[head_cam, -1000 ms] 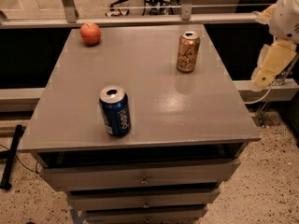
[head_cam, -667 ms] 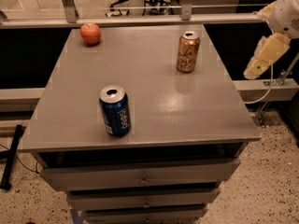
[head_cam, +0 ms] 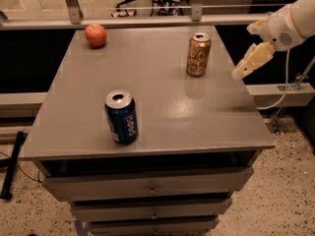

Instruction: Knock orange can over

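Gripper, fingers wide open and empty, hovers off the right edge of the table. The orange can stands upright near the far edge, at the gripper's ten o'clock, near but untouched. Step in hand: approach. The next move probably calls for a sweep toward ten o'clock, striking the can high.

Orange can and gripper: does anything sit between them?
Nothing. In the camera view, only bare grey tabletop separates the upright orange can from the gripper, which hangs by its right edge. The blue can and apple are elsewhere.
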You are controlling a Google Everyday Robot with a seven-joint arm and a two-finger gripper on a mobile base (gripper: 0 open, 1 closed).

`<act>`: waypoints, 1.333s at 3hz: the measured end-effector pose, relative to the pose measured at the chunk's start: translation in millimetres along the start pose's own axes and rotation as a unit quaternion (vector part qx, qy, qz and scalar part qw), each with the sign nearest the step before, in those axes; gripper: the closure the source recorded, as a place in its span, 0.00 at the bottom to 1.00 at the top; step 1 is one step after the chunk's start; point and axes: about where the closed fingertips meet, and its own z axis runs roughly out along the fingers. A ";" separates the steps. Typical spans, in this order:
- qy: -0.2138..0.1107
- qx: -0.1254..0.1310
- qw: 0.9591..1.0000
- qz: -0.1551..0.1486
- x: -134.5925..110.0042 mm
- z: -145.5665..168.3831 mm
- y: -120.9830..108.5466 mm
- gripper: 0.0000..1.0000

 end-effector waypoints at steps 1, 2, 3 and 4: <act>-0.065 -0.034 0.997 0.012 -7.4 36.3 -3.5 0.00; -0.117 -0.066 0.991 0.013 -17.3 69.6 -3.4 0.00; -0.156 -0.095 0.983 0.015 -27.5 93.4 2.8 0.00; -0.185 -0.124 0.975 0.023 -37.5 105.8 15.7 0.00</act>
